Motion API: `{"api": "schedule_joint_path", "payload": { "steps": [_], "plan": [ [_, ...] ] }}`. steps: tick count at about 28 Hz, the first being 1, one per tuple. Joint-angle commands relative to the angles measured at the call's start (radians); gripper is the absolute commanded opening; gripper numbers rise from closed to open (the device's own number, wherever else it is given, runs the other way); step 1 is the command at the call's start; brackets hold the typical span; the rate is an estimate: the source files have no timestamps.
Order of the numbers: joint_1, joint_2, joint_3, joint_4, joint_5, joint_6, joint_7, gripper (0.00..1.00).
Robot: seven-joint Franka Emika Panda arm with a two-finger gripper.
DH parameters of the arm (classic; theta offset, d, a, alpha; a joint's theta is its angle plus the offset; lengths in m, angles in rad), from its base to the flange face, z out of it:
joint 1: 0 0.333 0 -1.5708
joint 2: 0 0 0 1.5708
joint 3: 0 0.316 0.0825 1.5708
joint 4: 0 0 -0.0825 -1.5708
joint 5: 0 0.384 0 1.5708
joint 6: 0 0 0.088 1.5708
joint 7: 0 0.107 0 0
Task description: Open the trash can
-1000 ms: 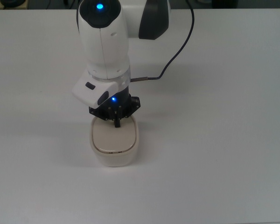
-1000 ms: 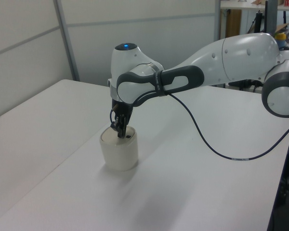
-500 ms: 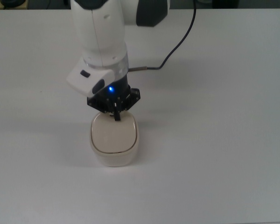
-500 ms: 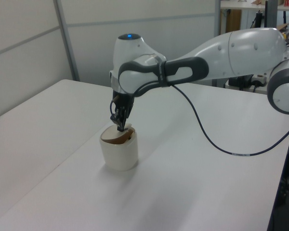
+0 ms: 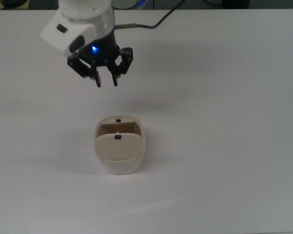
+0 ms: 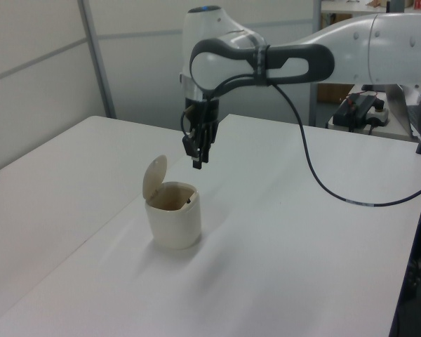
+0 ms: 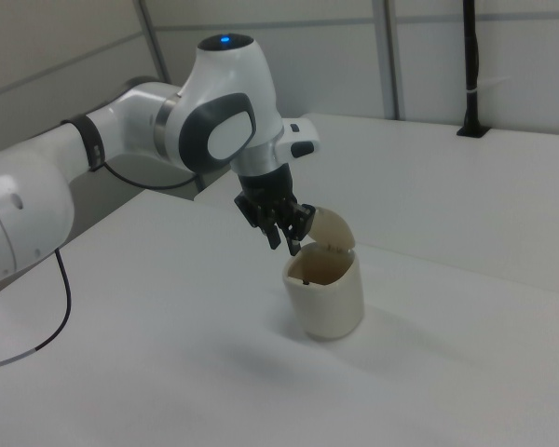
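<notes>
The cream-beige trash can [image 5: 120, 165] stands on the white table with its lid [image 5: 118, 146] swung up and the brown inside showing. In the left view the trash can [image 6: 174, 223] has its lid [image 6: 154, 180] upright on the left view's left side; in the right view the trash can [image 7: 328, 303] shows its lid [image 7: 333, 226] tilted back. My gripper [image 5: 106, 83] hangs open and empty, above the can and off past its button side, touching nothing. It also shows in the left view as the gripper [image 6: 198, 160] and in the right view as the gripper [image 7: 284, 244].
A black cable [image 6: 316, 184] loops from the arm down over the table [image 5: 224, 146]. The table's far edge [image 5: 234, 9] runs along the top view's top. A wall with a grey post [image 6: 97, 56] stands behind in the left view.
The gripper has lifted off the lid's edge and risen away toward the top view's upper left, its fingers parting. The lid, flat before, has sprung fully upright.
</notes>
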Motion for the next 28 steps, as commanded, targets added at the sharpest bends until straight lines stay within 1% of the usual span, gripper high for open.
{"api": "schedule_joint_path", "payload": {
  "steps": [1,3,4,5,7,10,11,16,20,22,28],
  "plan": [
    [-0.019,-0.052,-0.007,-0.008,-0.001,-0.077,-0.001,1.0],
    [-0.024,-0.062,-0.007,-0.008,-0.016,-0.096,-0.001,1.0],
    [-0.024,-0.063,-0.005,-0.008,-0.03,-0.107,0.0,1.0],
    [-0.024,-0.065,-0.005,-0.008,-0.059,-0.132,0.005,1.0],
    [-0.022,-0.066,-0.005,-0.006,-0.076,-0.157,0.006,1.0],
    [-0.022,-0.071,-0.005,-0.006,-0.077,-0.179,0.006,1.0],
    [-0.024,-0.084,-0.005,-0.006,-0.079,-0.182,0.005,1.0],
    [-0.024,-0.086,-0.005,-0.006,-0.091,-0.18,0.003,1.0],
    [-0.024,-0.083,-0.004,-0.006,-0.129,-0.177,0.003,1.0],
    [-0.024,-0.083,-0.004,-0.006,-0.139,-0.177,0.005,1.0],
    [-0.024,-0.085,-0.002,-0.008,-0.139,-0.179,0.006,1.0]
  ]
}}
